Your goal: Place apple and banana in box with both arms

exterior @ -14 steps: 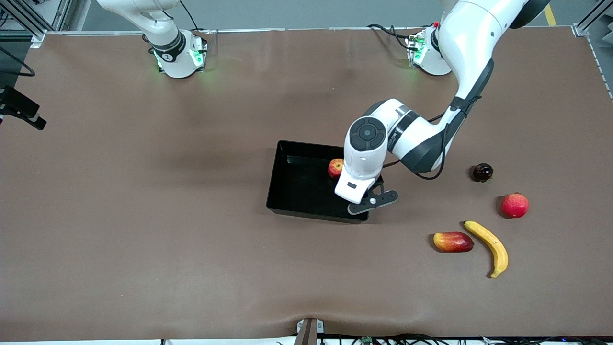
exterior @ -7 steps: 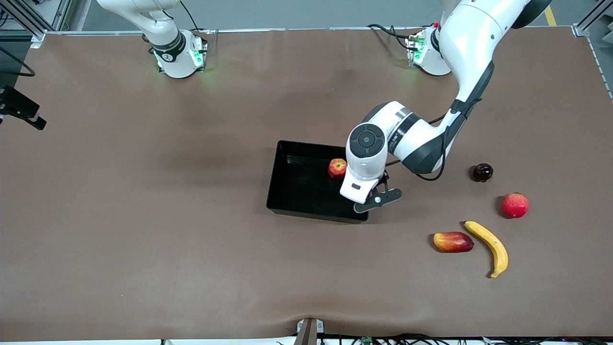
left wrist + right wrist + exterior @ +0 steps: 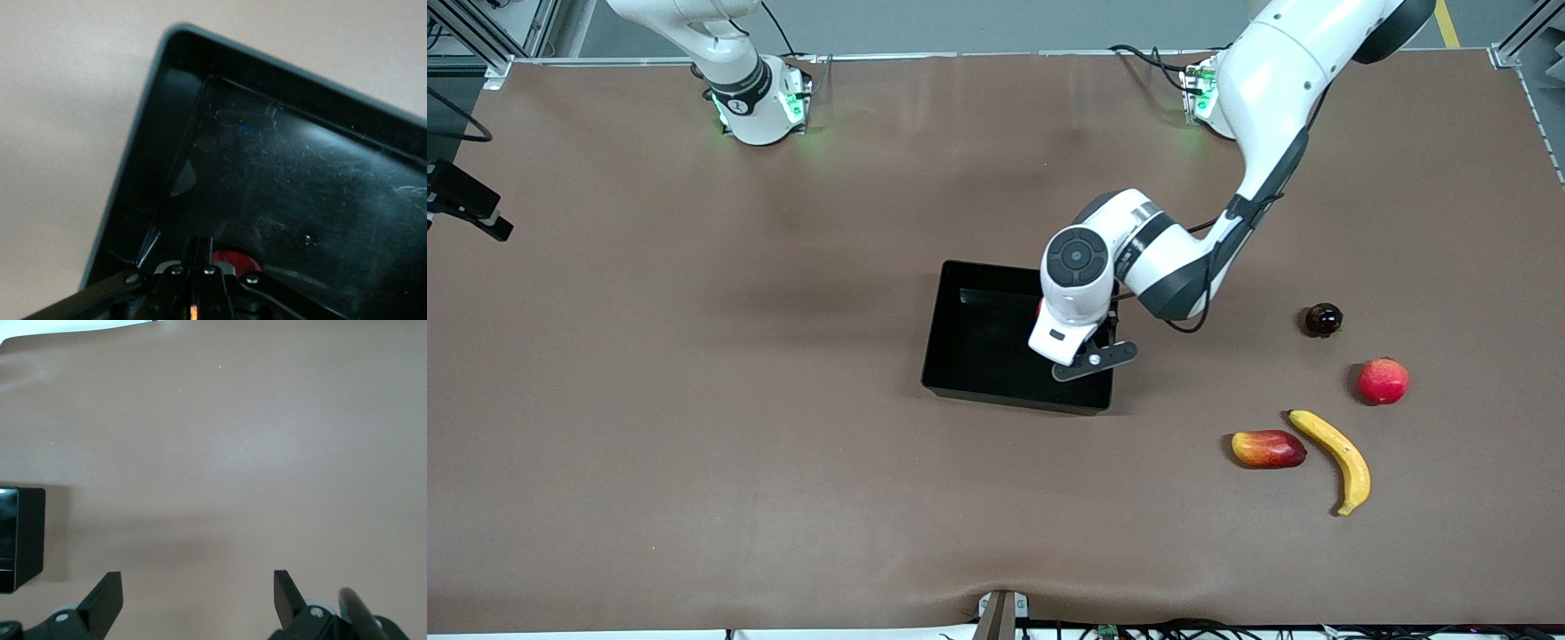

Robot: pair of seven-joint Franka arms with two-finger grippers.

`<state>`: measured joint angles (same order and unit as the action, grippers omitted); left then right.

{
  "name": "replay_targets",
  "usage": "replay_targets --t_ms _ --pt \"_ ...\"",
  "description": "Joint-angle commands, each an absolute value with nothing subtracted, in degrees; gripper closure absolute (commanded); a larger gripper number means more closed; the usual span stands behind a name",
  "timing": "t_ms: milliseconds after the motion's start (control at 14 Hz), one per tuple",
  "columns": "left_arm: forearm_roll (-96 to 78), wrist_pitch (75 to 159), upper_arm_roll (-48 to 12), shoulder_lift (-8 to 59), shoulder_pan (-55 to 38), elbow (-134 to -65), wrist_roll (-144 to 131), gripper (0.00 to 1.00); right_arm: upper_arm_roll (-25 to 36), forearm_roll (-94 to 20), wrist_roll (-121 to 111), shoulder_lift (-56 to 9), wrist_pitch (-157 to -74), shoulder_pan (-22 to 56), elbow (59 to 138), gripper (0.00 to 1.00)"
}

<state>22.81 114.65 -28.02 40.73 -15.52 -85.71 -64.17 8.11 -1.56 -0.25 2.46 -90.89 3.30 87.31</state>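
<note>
front view: box [image 3: 978, 347] at mid-table with the left gripper [image 3: 1089, 351] low over its end toward the left arm, the wrist hiding all but a red sliver of the apple [image 3: 1039, 311] inside; banana [image 3: 1336, 458] lies on the table near the left arm's end, just beside a mango-like fruit [image 3: 1267, 449], with a pink-red fruit [image 3: 1383, 380] and a dark round fruit [image 3: 1322, 319] farther from the camera. left wrist view alone shows the fingers pressed together, with the apple [image 3: 233, 260] partly hidden just past them on the box floor. right wrist view alone shows the right gripper [image 3: 197, 597] spread wide above bare table [image 3: 233, 453], a box corner [image 3: 23, 537] cut off at the edge; that arm waits, its hand at the left edge of the front view.
</note>
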Motion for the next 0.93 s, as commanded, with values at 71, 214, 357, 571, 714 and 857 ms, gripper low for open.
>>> replay_targets --t_ms 71,214,357,571,714,857 --pt "22.8 115.3 -27.9 41.3 -15.9 -85.6 -63.8 1.0 7.7 -1.8 -0.9 1.5 -90.0 2.5 85.7 0.0" --pt "22.9 115.3 -27.7 41.0 -15.7 -85.3 -62.4 1.0 7.7 -1.8 -0.9 1.5 -89.9 2.5 85.7 0.0" --pt "22.9 115.3 -27.3 40.9 -14.8 -84.6 -58.7 1.0 7.7 -1.8 -0.8 1.5 -89.9 2.5 85.7 0.0" --pt "22.9 115.3 -27.0 40.9 -14.8 -83.7 -56.3 1.0 7.7 -1.8 -0.8 1.2 -89.9 2.5 85.7 0.0" --pt "22.8 115.2 -26.6 39.3 -13.4 -82.6 -54.5 1.0 7.7 -1.8 -0.9 1.1 -89.9 2.5 85.7 0.0" --pt "22.6 114.6 -26.6 38.7 -12.4 -81.9 -53.7 1.0 7.7 -1.8 -0.9 1.2 -89.9 2.5 85.7 0.0"
